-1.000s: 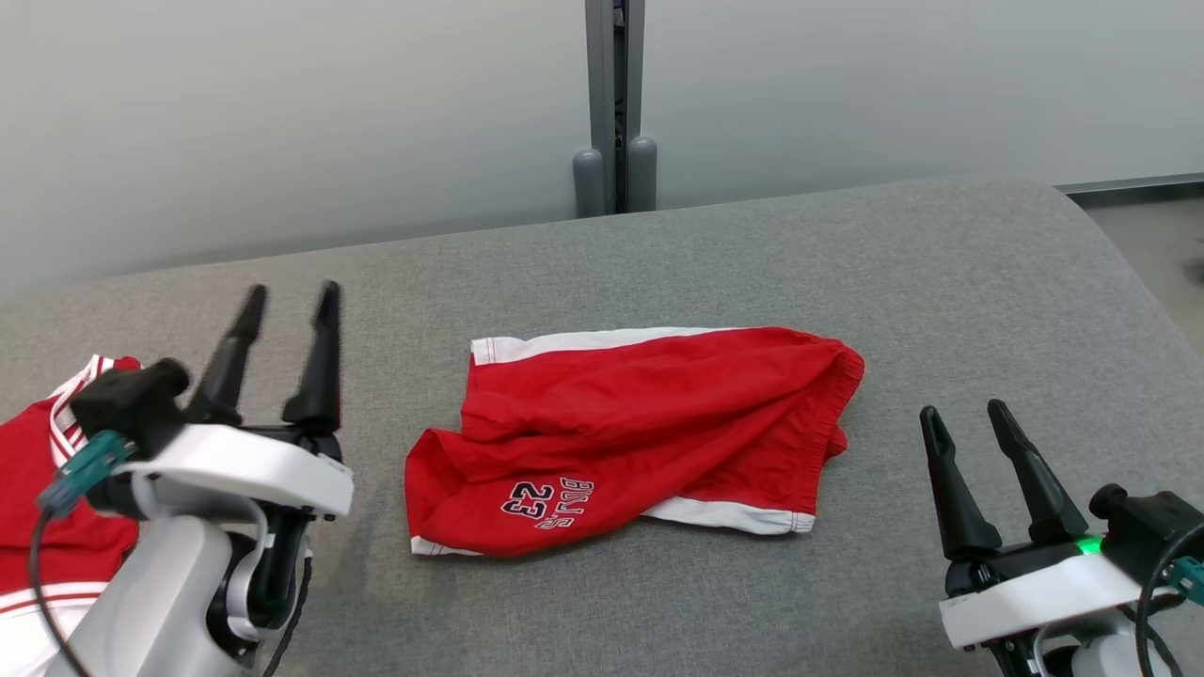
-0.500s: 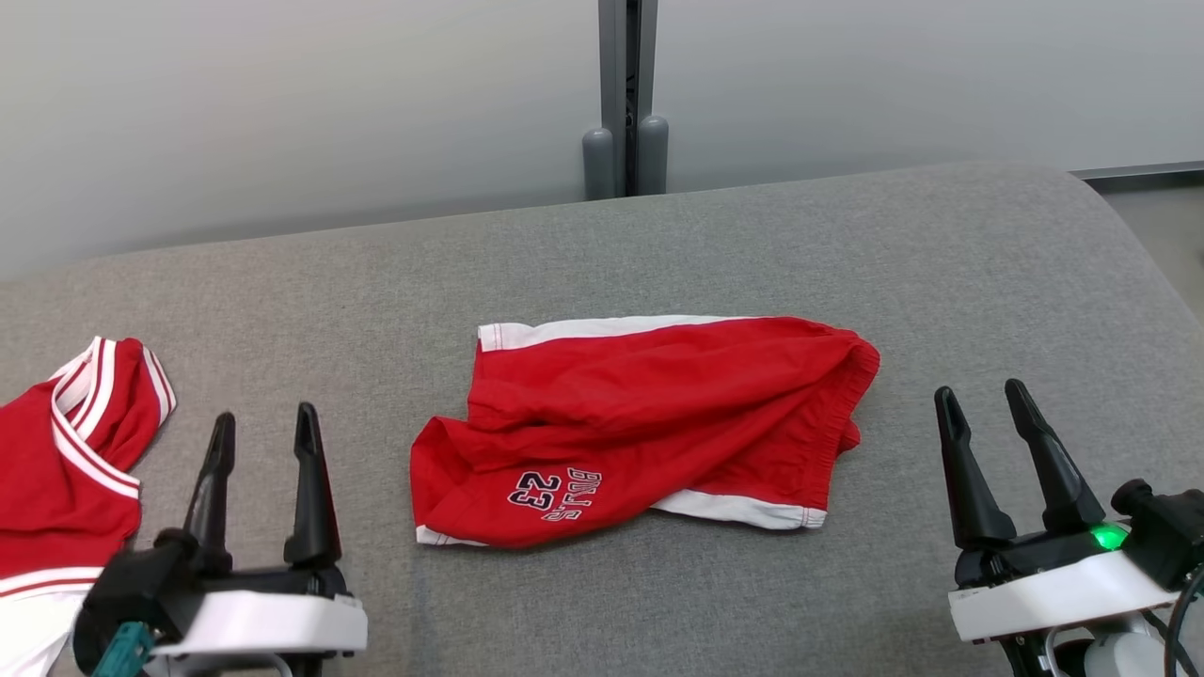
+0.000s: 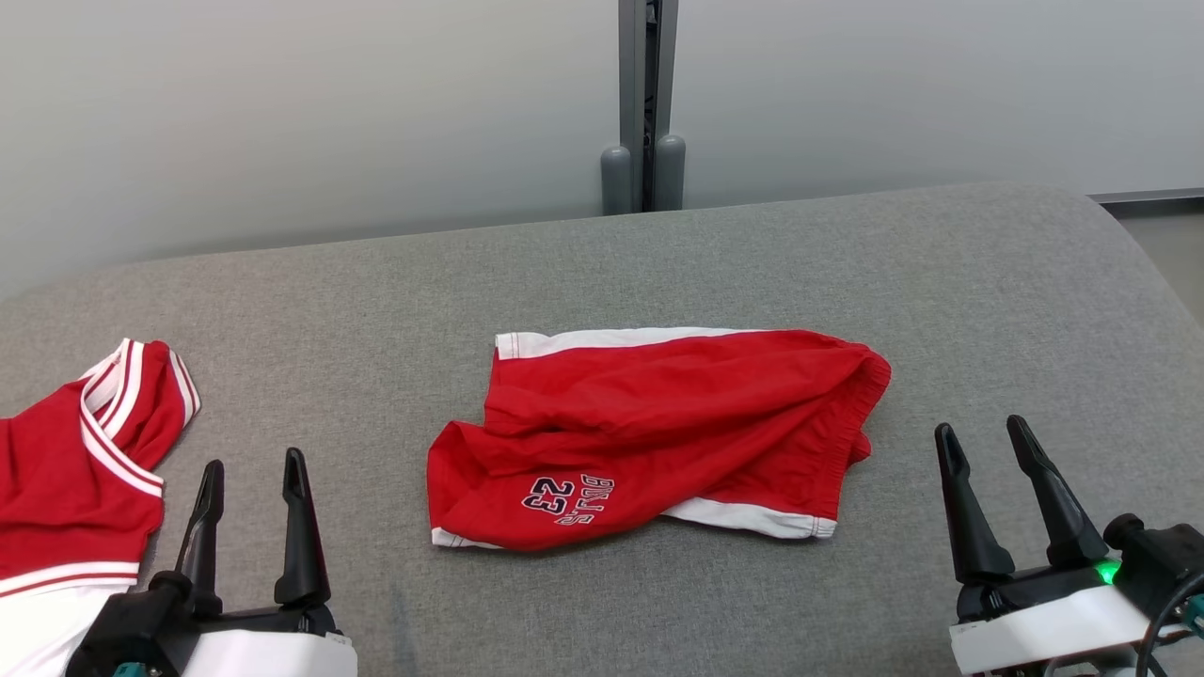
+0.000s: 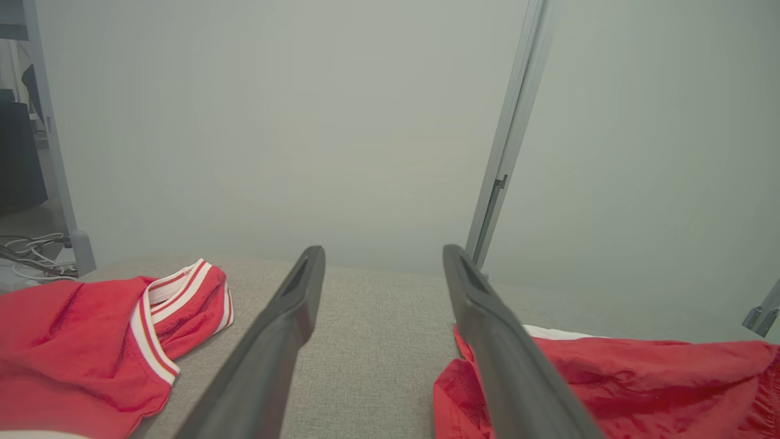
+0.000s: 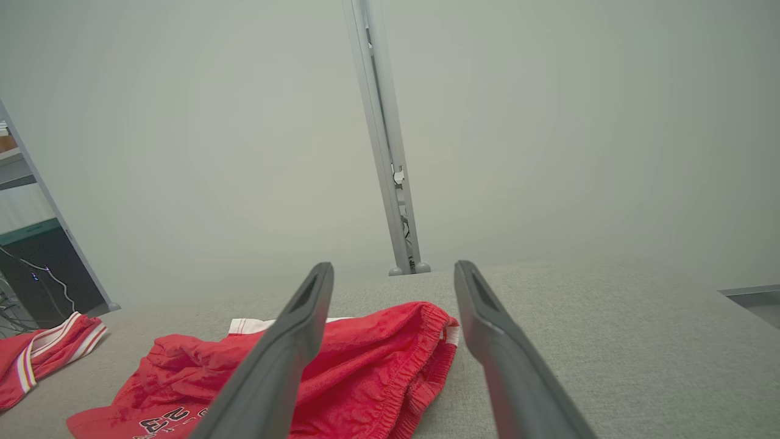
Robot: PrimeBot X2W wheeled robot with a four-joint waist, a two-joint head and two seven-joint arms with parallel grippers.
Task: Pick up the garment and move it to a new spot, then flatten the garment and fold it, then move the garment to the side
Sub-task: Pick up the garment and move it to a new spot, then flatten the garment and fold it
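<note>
The garment [image 3: 658, 432] is a pair of red shorts with white trim and a "23" print, lying loosely folded in the middle of the grey fabric surface [image 3: 847, 263]. My left gripper [image 3: 254, 463] stands open at the lower left, between the shorts and a red jersey, touching neither. My right gripper [image 3: 981, 428] stands open at the lower right, just right of the waistband. In the left wrist view the gripper [image 4: 382, 250] is empty, with the shorts [image 4: 609, 378] to its right. In the right wrist view the gripper [image 5: 394, 266] is empty, with the shorts [image 5: 365, 360] ahead and to its left.
A red jersey [image 3: 85, 470] with white-striped trim lies at the surface's left edge, also in the left wrist view [image 4: 79, 341]. A pale wall with a grey post [image 3: 644, 94] stands behind. The surface rounds off at the right, with floor [image 3: 1171, 244] beyond.
My left gripper has drawn back and down from beside the jersey to the lower left, still open. The camera has shifted slightly. The shorts lie as before.
</note>
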